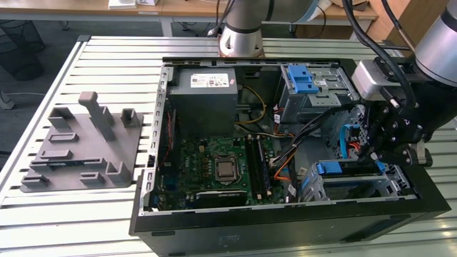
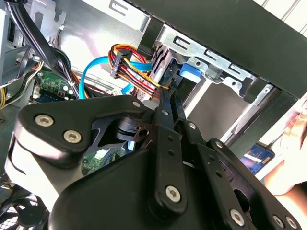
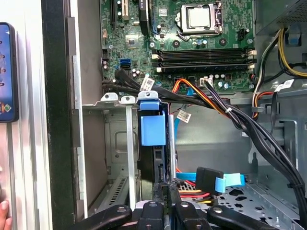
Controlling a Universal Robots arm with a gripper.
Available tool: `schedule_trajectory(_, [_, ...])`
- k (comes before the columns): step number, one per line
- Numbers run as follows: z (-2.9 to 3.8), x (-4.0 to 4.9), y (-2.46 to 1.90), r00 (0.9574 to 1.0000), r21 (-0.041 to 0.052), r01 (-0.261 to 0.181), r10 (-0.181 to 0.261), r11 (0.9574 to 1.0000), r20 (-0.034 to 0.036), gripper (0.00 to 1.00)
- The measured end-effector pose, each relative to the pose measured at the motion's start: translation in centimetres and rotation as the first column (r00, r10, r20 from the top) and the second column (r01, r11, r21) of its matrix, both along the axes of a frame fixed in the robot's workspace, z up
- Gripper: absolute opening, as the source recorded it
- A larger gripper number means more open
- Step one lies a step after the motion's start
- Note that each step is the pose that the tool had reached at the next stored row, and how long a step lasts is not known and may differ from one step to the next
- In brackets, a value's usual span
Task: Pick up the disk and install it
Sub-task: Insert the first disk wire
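Observation:
The disk [image 1: 351, 169] stands on edge in the metal drive cage [image 1: 391, 188] at the open computer case's near corner on the exterior view's right. Its blue rail tab [image 3: 152, 127] points toward the motherboard. In the first wrist view the disk's [image 3: 159, 160] thin dark edge runs from that tab to my gripper [image 3: 165, 188]. My gripper [image 1: 386, 152] hangs over the cage. Its two black fingers [image 2: 164, 108] lie close together, shut, with nothing between them. Their tips sit at the disk's [image 2: 188, 73] blue end.
Orange, black and blue cables [image 3: 211, 178] crowd the space beside the cage. A grey power supply [image 1: 207, 101] and a blue latch piece [image 1: 303, 80] fill the case's far side. A grey fixture [image 1: 78, 144] lies on the slatted table. A hand [image 2: 292, 163] with a phone [image 3: 7, 72] is just outside the case.

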State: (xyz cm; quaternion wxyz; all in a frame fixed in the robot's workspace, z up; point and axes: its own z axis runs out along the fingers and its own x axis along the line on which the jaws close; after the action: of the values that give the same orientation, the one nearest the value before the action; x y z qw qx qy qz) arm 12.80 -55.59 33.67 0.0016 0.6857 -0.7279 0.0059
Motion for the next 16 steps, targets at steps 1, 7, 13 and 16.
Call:
schedule_trajectory(1, [-0.03, 0.0, 0.0, 1.0, 0.0, 0.0, 0.0, 1.0, -0.0004, 0.16])
schedule_trajectory(7, [-0.13, 0.0, -0.02, 1.0, -0.0002, 0.002, -0.002, 1.0, -0.002, 0.16])
schedule_trajectory(13, [-0.23, 0.02, -0.06, 1.0, 0.0, 0.005, -0.005, 1.0, -0.0047, 0.16])
schedule_trajectory(16, [-0.26, 0.04, -0.07, 1.0, -0.0001, 0.006, -0.006, 1.0, -0.0063, 0.16])
